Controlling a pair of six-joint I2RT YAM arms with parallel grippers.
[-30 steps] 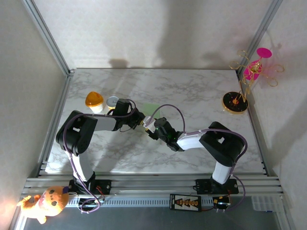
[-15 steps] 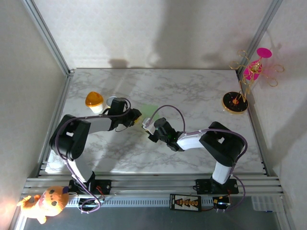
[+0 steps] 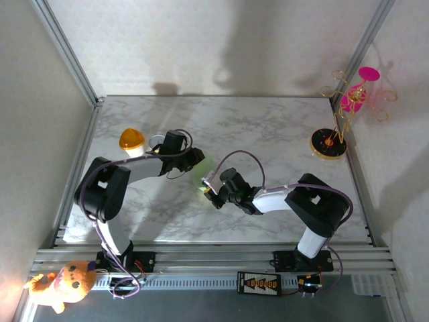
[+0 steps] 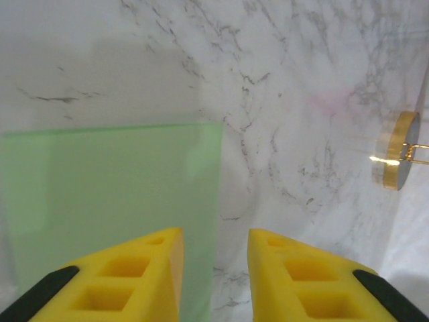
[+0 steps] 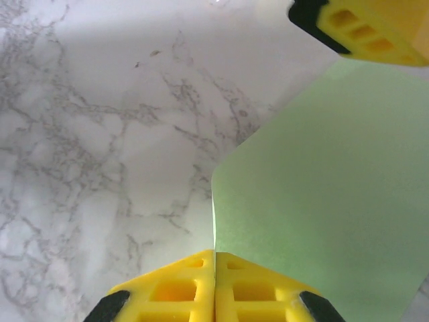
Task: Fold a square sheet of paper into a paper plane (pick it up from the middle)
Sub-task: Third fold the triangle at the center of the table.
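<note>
The square sheet of paper [image 3: 204, 176] is pale green and hangs between my two grippers near the table's middle. My right gripper [image 3: 210, 190] is shut on it. In the right wrist view the yellow fingers [image 5: 174, 292] pinch the sheet's left edge, and the paper [image 5: 322, 201] spreads up to the right. My left gripper [image 3: 196, 162] stands open just beyond the sheet. In the left wrist view the paper [image 4: 114, 194] runs under the left finger [image 4: 134, 275], and its right edge falls in the gap between the jaws.
An orange-lidded cup [image 3: 132, 141] and a small tin [image 3: 157, 141] stand at the left behind my left arm. A pink-and-gold ornament stand [image 3: 330, 143] sits at the far right, and its gold base [image 4: 401, 151] appears in the left wrist view. A plush toy [image 3: 60, 285] lies off the table's near left corner.
My left gripper has opened and let go of the sheet. My right gripper has shut on the sheet's edge and shifted slightly toward the near side.
</note>
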